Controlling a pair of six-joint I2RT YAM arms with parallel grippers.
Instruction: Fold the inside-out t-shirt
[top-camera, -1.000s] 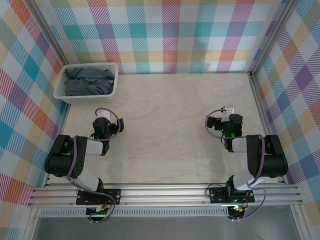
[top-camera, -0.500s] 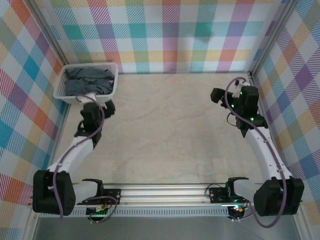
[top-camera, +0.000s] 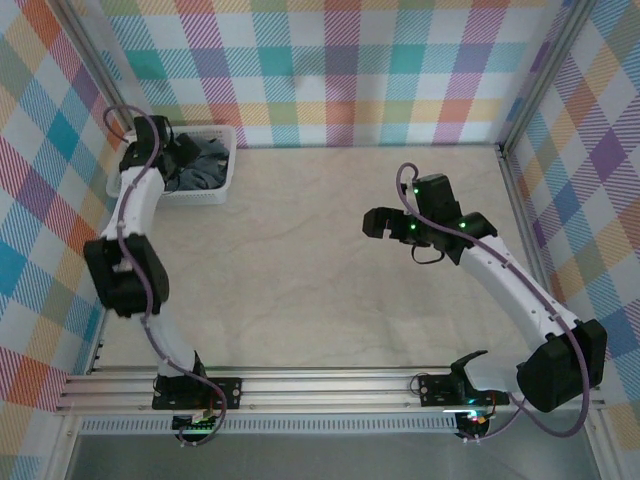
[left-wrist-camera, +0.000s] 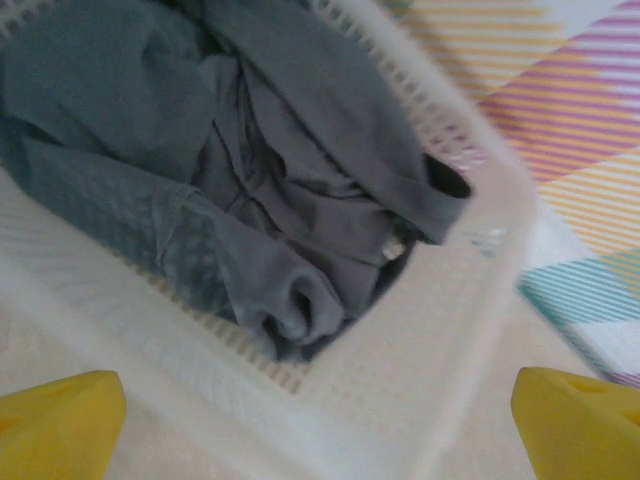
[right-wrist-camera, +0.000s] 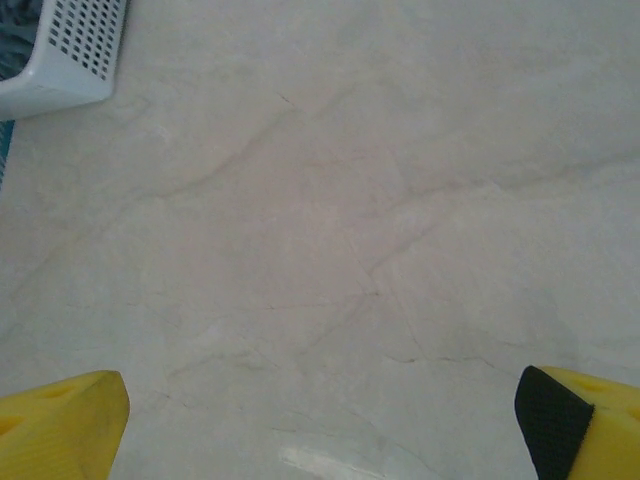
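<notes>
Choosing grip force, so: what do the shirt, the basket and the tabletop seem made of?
Shirt: soft matte knit, probably cotton jersey; it crumples in loose folds, seams showing. Basket: white moulded plastic, slightly glossy; walls pierced by regular holes. Tabletop: smooth cream surface with faint marble-like veins; perhaps laminate or printed sheet.

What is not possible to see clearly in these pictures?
- Top view: the left gripper covers part of the dark slate-grey t-shirt in the white plastic mesh basket.
- Left wrist view: blur softens the basket's rim; the top edge cuts the t-shirt off.
- Right wrist view: the corner cuts the basket.
</notes>
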